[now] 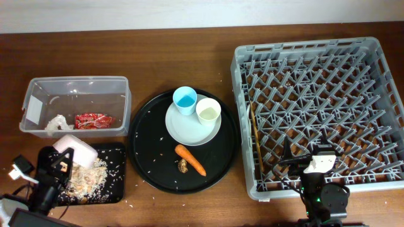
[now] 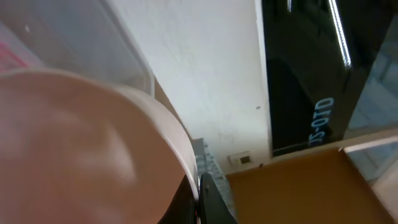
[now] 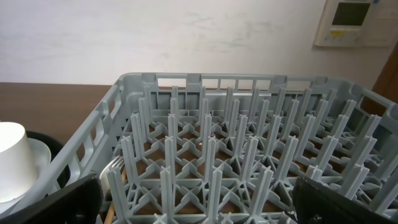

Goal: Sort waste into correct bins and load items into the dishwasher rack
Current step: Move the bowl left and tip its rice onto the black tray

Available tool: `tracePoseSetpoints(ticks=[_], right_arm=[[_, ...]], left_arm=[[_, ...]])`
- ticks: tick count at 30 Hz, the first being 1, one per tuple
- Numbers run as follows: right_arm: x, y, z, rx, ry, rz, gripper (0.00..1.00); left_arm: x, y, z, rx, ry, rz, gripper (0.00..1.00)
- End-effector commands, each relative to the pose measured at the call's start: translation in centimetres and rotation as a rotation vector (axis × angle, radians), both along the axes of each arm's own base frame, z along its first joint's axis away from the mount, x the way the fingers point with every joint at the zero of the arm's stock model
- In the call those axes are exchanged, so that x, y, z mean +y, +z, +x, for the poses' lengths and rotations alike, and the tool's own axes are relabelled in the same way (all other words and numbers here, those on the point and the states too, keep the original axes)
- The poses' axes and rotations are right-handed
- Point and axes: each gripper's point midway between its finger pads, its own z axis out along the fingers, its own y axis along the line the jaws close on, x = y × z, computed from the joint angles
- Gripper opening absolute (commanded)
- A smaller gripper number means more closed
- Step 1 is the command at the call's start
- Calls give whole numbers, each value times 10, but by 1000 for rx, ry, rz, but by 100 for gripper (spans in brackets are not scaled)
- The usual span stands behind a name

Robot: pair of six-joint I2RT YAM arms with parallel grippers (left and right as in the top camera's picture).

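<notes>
At the near left of the desk, the left pincer point(image 1: 61, 162) is clamped on the small white bowl point(image 1: 74, 149), which is tipped on its side above the far left corner of the flat black tray point(image 1: 110, 192). In the left wrist view the bowl's pale curved wall point(image 2: 81, 143) fills the lower left of the frame. Beige rice leftovers point(image 1: 88, 176) lie heaped on that tray, just right of the pincer.

At the near right, the right pincer point(image 1: 306, 157) hangs over the near edge of the dishwasher rack point(image 1: 303, 47), its jaws spread wide and holding nothing.

On the round black tray point(image 1: 151, 145) in the middle, the orange carrot point(image 1: 190, 160) lies flat. Its long axis runs from far left to near right, with the thin tip pointing near right. The small brown scrap point(image 1: 183, 166) sits just beside it on the near side. Beyond them, the pale plate point(image 1: 192, 129) carries the light-blue cup point(image 1: 185, 99) and the cream cup point(image 1: 208, 111), both upright.

Wooden chopsticks point(image 1: 255, 135) lie along the rack's left side, pointing near to far.

At the far left, the clear tub point(image 1: 76, 85) holds the crumpled white napkin point(image 1: 57, 123) and the red snack wrapper point(image 1: 93, 120).
</notes>
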Motion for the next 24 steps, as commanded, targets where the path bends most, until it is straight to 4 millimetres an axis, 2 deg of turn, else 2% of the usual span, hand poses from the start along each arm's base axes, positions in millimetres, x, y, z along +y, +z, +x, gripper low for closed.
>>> tracePoseSetpoints(ticks=[1, 2, 3, 4, 5, 6, 7, 8, 9, 10, 11, 12, 13, 14, 15, 16, 17, 18, 19, 20, 21, 22, 23, 24], right_arm=[[-3, -3, 0, 3, -17, 5, 99], [-3, -3, 0, 3, -17, 5, 99], [-3, -3, 0, 3, -17, 5, 99], [-3, -3, 0, 3, -17, 5, 99], [-3, -3, 0, 3, -17, 5, 99], [-3, -3, 0, 3, -17, 5, 99], [-3, -3, 0, 3, -17, 5, 99], [-3, -3, 0, 3, -17, 5, 99], [-3, -3, 0, 3, -17, 5, 99], [-3, -3, 0, 3, -17, 5, 99], [-3, -3, 0, 3, -17, 5, 99], [-3, -3, 0, 3, -17, 5, 99], [-3, -3, 0, 3, -17, 5, 99], [-3, -3, 0, 3, -17, 5, 99], [-3, -3, 0, 3, -17, 5, 99], [-3, -3, 0, 3, -17, 5, 99], [-3, -3, 0, 3, -17, 5, 99], [-3, -3, 0, 3, -17, 5, 99], [-3, -3, 0, 3, -17, 5, 99], [-3, -3, 0, 3, -17, 5, 99], [-3, -3, 0, 3, -17, 5, 99], [-3, -3, 0, 3, -17, 5, 99], [-3, -3, 0, 3, -17, 5, 99], [-3, -3, 0, 3, -17, 5, 99]], left_arm=[[-2, 2, -1, 29, 4, -92, 0], [-8, 7, -3, 11, 5, -79, 0], [-4, 6, -1, -9, 6, -42, 0], [-10, 7, -4, 34, 4, -126, 0], [-5, 8, -2, 8, 11, -103, 0], [-12, 8, -4, 54, -1, -176, 0], [-10, 11, -1, -11, 3, -82, 0], [-8, 2, -1, 40, -9, -115, 0], [-3, 7, 1, -15, 2, -67, 0], [-7, 4, 0, 46, -4, -156, 0], [-7, 10, -1, -10, 3, -85, 0], [-9, 2, -1, 67, -11, -157, 0], [-21, 9, -5, 81, -21, -205, 0], [-11, 11, -2, -6, 3, -94, 0], [-18, 0, -6, 144, -24, -257, 0], [-4, 9, 0, -47, 7, 4, 0], [-7, -9, -2, 124, -18, -169, 0], [-11, -2, -3, 70, -20, -112, 0], [-6, -3, -2, 66, -12, -121, 0], [-11, 5, -3, 42, -5, -126, 0], [-1, 7, 1, -32, 7, -14, 0], [-13, -9, -6, 189, -29, -256, 0], [-14, 5, -4, 70, -20, -139, 0], [-11, 3, -4, 66, -19, -117, 0]])
